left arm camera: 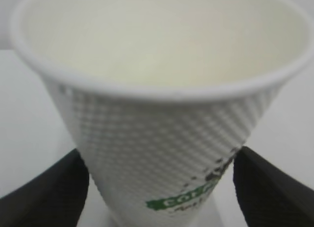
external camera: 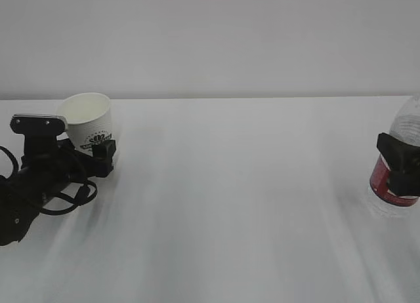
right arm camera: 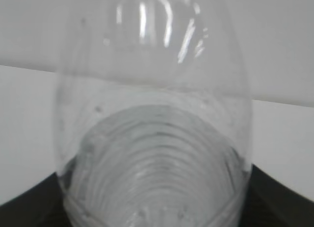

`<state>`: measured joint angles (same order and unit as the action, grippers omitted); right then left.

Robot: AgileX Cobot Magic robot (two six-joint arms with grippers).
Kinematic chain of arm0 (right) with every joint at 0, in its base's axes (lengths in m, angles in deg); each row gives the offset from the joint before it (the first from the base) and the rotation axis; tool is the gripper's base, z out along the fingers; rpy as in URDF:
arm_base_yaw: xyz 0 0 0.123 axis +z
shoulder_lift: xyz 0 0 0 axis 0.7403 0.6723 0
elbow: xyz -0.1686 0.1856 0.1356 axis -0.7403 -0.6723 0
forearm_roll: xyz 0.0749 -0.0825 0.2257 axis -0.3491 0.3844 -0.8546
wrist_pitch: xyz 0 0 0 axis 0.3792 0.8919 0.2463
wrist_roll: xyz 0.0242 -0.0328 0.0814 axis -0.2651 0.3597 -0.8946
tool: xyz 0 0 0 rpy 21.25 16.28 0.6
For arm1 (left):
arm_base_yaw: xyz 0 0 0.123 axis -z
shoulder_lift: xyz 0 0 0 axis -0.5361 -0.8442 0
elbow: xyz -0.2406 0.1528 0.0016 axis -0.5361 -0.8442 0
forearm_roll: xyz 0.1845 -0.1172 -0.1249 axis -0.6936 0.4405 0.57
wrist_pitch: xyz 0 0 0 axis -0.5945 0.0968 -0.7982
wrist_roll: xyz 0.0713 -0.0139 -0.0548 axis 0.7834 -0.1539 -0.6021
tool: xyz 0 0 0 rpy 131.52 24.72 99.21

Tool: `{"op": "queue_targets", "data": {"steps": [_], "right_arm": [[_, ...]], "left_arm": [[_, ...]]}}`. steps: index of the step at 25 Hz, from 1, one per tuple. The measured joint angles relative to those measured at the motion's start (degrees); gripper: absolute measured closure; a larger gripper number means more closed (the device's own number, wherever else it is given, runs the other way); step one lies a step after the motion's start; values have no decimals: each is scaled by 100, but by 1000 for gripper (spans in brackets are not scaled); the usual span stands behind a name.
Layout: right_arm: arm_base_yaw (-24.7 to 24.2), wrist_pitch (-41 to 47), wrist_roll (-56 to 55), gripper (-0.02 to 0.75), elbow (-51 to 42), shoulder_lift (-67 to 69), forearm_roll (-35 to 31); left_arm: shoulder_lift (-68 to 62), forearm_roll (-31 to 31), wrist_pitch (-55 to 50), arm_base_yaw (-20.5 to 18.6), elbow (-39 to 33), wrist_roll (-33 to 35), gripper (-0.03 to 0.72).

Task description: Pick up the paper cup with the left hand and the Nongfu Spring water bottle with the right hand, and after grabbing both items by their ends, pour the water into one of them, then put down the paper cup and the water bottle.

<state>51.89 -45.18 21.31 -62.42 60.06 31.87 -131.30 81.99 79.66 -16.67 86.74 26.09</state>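
- My left pincer [external camera: 98, 155] stands wide open around the lower part of the paper cup [external camera: 92, 122]. In the left wrist view one black finger [left arm camera: 46, 195] sits on each side of the cup wall with a sliver of gap, so I judge nothing is gripped there yet.
- The cup stands on the white table [external camera: 236, 204] at the far left and looks tilted; a nudge from one finger before the other could tip it or slide it away.
- It is thin paper, so closing too hard could crush the wall.
- My right pincer [external camera: 397, 165] is clamped around the water bottle [external camera: 400, 159] at its red label, at the right edge of the exterior view. The right wrist view shows the fingers [right arm camera: 277, 197] hugging the ribbed plastic.
- The bottle looks light and slick, so it could twist in my grip when tipped.
- Its mouth is out of view, so I cannot tell whether a cap is on.
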Motion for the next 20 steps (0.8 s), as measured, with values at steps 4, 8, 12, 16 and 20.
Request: {"op": "queue_targets", "data": {"steps": [4,8,12,16,20], "right_arm": [[0,0,0,218,0,0,20],[0,0,0,218,0,0,59],[0,0,0,218,0,0,105],[0,0,0,218,0,0,128],[0,0,0,218,0,0,137]], "left_arm": [[-85,10,-37,-71,0,0,-5],[-206,10,-73,-132,109,0,-5],[-215,10,-97,-157,297,0,-4],[-286,10,-311,-157,569,0,-4],[-494,10,-377,-157,744,0,-4]]}}
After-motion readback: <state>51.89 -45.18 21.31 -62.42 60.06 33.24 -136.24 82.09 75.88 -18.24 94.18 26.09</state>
